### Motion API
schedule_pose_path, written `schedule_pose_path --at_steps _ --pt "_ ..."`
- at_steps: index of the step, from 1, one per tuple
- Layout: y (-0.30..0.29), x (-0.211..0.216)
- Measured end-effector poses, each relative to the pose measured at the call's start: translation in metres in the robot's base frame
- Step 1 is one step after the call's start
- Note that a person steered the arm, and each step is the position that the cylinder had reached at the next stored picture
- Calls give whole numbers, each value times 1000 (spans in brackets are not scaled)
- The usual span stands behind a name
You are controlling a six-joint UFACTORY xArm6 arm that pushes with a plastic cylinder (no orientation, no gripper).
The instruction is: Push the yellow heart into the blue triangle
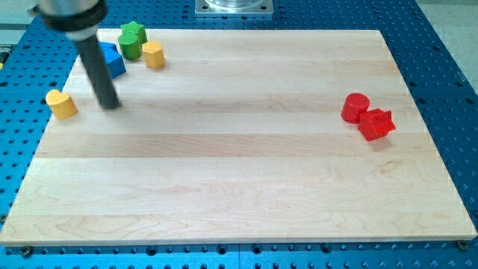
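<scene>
Yellow heart (61, 104) sits just to the view's left of my tip (110, 104), apart from it. Blue triangle (112, 61) lies above my tip, half hidden behind the rod, which holds nothing.

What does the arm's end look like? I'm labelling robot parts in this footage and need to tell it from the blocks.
It is a straight, smooth, dark grey-black rod, round in section, hanging from a wider black cylindrical mount with a lighter band at the view's top edge. My tip is blunt and plain. No cables, markings or jaws show. The rod partly hides the blue block.
</scene>
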State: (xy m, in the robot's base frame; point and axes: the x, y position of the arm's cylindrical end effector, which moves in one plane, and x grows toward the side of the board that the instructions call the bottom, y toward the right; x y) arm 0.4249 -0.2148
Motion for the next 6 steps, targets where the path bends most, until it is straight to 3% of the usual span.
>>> schedule_pose_path --at_steps 1,2,3,4,5,6 --pt "-65 54" --pt "-90 37" --pt "-50 -54" --pt "-17 -89" --pt "-53 -33" --pt "37 -20"
